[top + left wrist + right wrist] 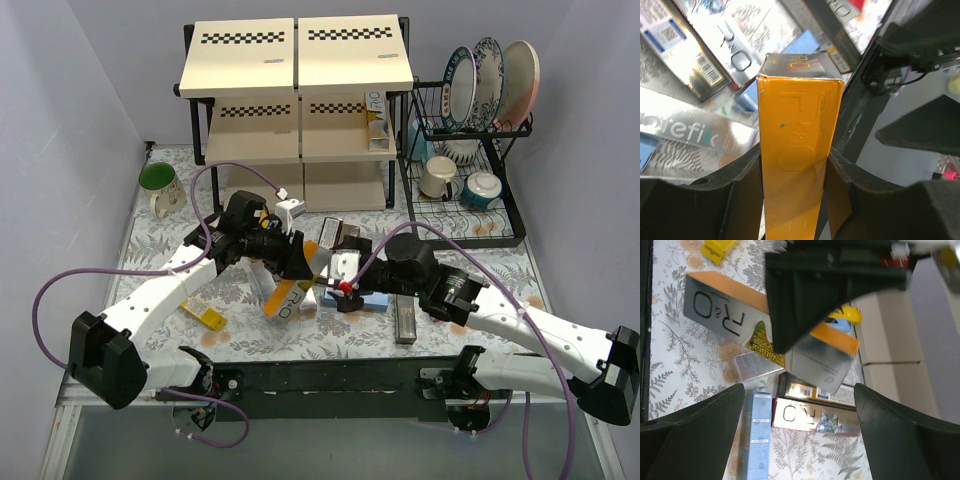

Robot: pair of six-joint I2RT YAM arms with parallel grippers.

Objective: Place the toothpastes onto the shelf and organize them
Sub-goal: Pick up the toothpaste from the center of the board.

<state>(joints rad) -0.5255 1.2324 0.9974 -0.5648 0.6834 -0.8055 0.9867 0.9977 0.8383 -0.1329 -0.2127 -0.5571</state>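
yellow carton (pixel 203 315): flat on the table beside the left arm, apart from the pile.
left gripper (pixel 792 172): clamped on the orange carton (pixel 795 115) — fingers (pixel 740 175) on its two long sides, carton slanting down toward the near edge.
shelf (pixel 300 60): back centre; one white carton (pixel 375 112) at the right end of its middle tier.
pile: blue carton (pixel 757 435) and silver carton (pixel 810 415) lie flat, side by side, mid-table.
right gripper (pixel 799 390): jaws spread wide, nothing between them — hovering over the pile.
grey carton (pixel 405 322): flat, just right of the pile.
dish rack (pixel 470 170): right of the shelf, holding plates.
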